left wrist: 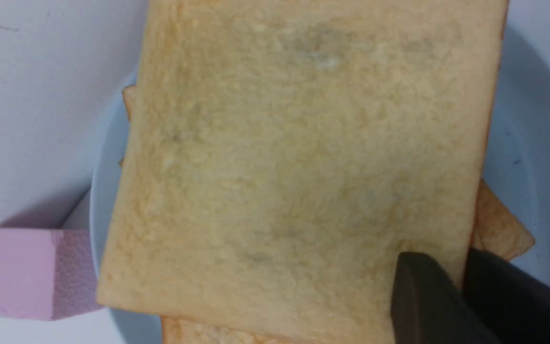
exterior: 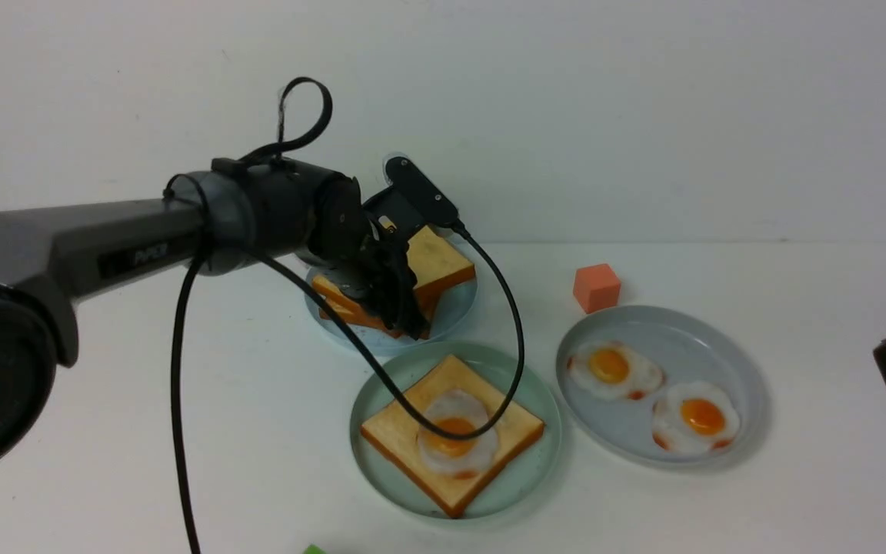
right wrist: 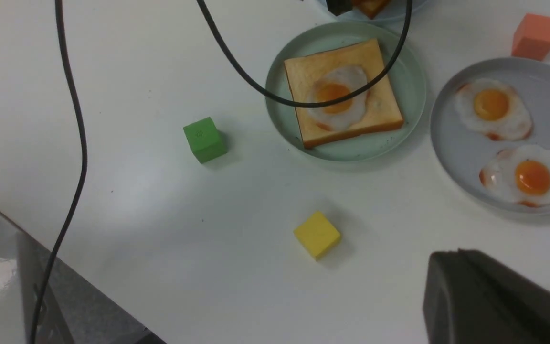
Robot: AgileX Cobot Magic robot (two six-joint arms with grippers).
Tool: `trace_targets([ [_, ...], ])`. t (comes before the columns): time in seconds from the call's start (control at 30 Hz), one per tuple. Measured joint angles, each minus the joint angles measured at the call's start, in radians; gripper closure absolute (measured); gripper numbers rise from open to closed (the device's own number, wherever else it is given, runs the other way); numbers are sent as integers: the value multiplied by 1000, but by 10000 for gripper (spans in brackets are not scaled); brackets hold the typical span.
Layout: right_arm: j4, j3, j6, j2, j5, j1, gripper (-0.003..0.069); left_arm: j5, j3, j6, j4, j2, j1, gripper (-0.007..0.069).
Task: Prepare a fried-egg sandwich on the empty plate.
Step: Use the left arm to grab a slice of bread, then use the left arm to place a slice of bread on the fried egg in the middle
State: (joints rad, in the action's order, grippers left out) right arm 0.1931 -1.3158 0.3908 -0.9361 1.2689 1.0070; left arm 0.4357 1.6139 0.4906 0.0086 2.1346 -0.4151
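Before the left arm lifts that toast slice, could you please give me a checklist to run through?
1. Left gripper closed on the top toast slice at its corner: ok.
2. Fried egg lies on the toast on the mint-green plate: ok.
3. Slices beneath free of the gripper: cannot tell.
4. Left arm's cable clear of the egg: cannot tell; it crosses the egg in the front view.
5. Right gripper shut, away from the mint-green plate: ok.
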Motion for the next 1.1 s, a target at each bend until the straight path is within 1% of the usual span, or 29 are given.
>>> trace_targets([
  [0.03,0,0,0,0,0,0,634,-4,0,0,1,0,0,591],
  [0.07,-1,0,0,0,0,0,634,-5,0,0,3,0,0,611],
  [0.1,-1,0,0,0,0,0,634,-6,0,0,5,0,0,616],
  [0.2,-3,0,0,0,0,0,633,-1,0,0,6,-9,0,616],
  [0.33,-2,0,0,0,0,0,628,51,-2,-5,-9,-89,0,616],
  [0.5,49,0,0,0,0,0,627,158,-24,-61,-84,-251,-3,616],
  [0.53,70,0,0,4,0,0,627,180,-72,-85,-98,-322,-16,616],
  [0.57,72,0,0,6,0,0,627,182,-79,-88,-98,-330,-18,616],
  [0.63,82,0,0,14,0,0,627,185,-157,-114,-98,-398,-51,616],
  [0.7,85,0,0,38,0,0,624,191,-296,-194,-98,-479,-130,616],
  [0.73,85,0,0,38,0,0,624,191,-296,-194,-98,-484,-137,616],
  [0.77,85,0,1,50,0,0,624,191,-334,-219,-97,-501,-166,616],
  [0.83,86,0,6,75,0,0,624,190,-422,-279,-68,-530,-242,616],
  [0.87,86,0,8,82,0,0,624,190,-435,-289,-58,-531,-254,616],
  [0.9,86,0,15,101,1,0,624,174,-483,-338,-3,-534,-300,616],
  [0.97,84,-1,19,119,3,0,624,145,-511,-403,68,-526,-333,616],
  [1.1,54,-1,23,141,3,0,624,75,-517,-515,192,-506,-353,616],
])
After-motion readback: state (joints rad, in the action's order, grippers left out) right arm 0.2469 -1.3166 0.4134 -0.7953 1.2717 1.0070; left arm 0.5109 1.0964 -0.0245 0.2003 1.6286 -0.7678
